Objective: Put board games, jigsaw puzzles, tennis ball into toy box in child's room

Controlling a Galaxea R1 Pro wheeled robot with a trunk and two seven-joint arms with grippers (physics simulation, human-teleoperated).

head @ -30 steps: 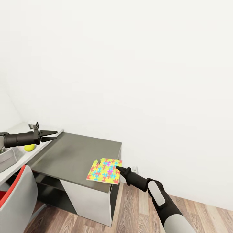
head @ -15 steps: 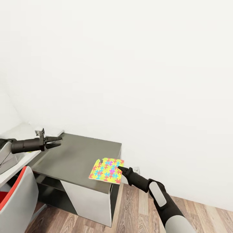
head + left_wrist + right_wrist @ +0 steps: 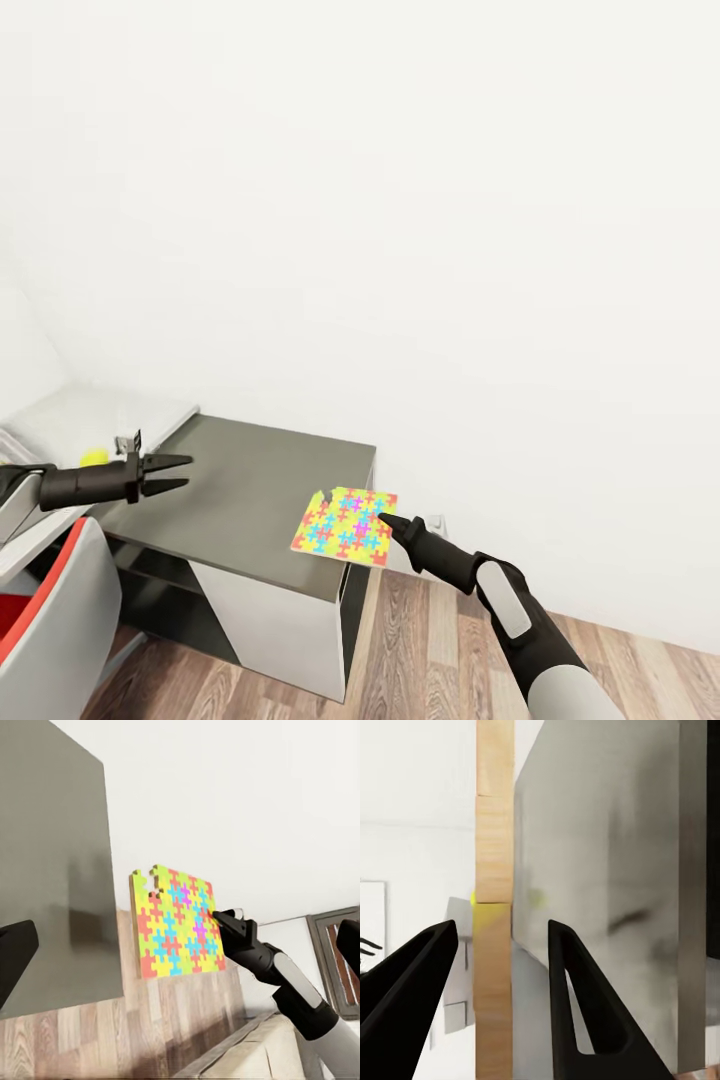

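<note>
The jigsaw puzzle [image 3: 346, 527] is held by its edge in the right claw [image 3: 384, 519], hanging past the corner of the dark grey bench [image 3: 230, 480] with most of the sheet over the bench top and one side out over the wood floor [image 3: 420, 640]. In the right wrist view the two black fingers [image 3: 574, 997] stand either side of the sheet's thin tan edge, with a gap on each side. From the left wrist view the puzzle's bright pieces face the camera, the right claw's tip at its side. The left claw [image 3: 170, 474] hovers over the far end of the bench from the puzzle, fingers wide open and holding nothing. Behind it, the tennis ball [image 3: 94, 457] sits on the white bench top [image 3: 100, 415].
</note>
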